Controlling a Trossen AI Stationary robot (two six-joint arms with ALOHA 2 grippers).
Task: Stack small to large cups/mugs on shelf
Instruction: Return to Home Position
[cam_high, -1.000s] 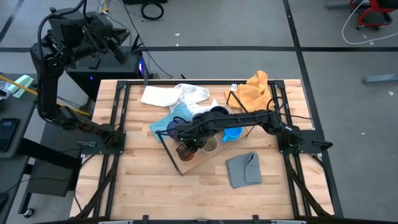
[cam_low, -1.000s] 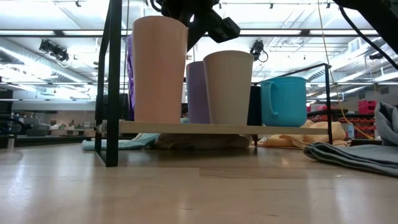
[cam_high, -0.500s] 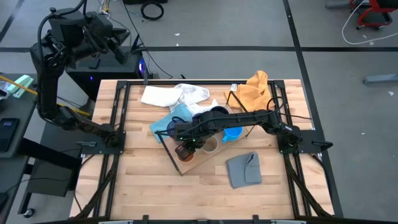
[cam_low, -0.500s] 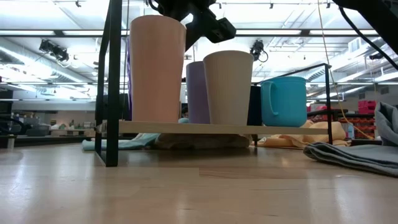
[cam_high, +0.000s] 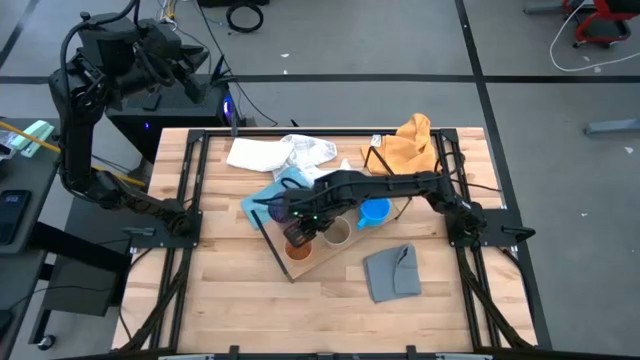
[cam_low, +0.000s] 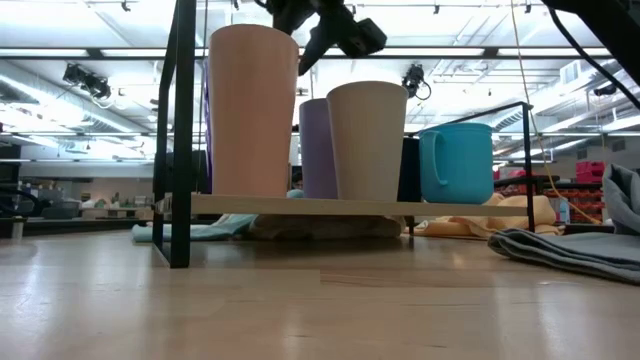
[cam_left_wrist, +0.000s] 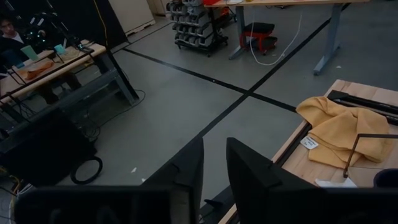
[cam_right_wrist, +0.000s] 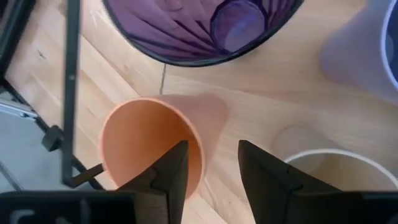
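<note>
Bright open workshop floor surrounds a slatted wooden desk (cam_high: 230, 290), and on it the shelf (cam_low: 450, 208) carries the cups. The right tool (cam_right_wrist: 214, 177) hangs above the shelf with its fingers apart and nothing between them. Straight beneath it stands the orange cup (cam_right_wrist: 149, 146), upright, its rim just below one finger with clear air between them. Beyond that cup from the tool is the dark purple tumbler (cam_right_wrist: 205, 25), and off to one side the lavender cup (cam_right_wrist: 367, 50). From the low view the beige cup (cam_low: 367, 140) stands just beside the orange one, then a sliver of the black mug (cam_low: 408, 170) and the bright blue mug (cam_low: 460, 160) further along the board. All six appear to be on the shelf, so the stacking looks finished and only the pull-back seems left. The cups look like light, thin-walled plastic, stiff but easy to topple, the tall narrow orange one most of all. If any needed moving, a pinch over the rim, one finger inside and one outside, would probably hold best. The handles suit the two mugs. The left tool (cam_left_wrist: 214, 171) waits well away, raised off the desk's far corner, its fingers a narrow gap apart and empty.
</note>
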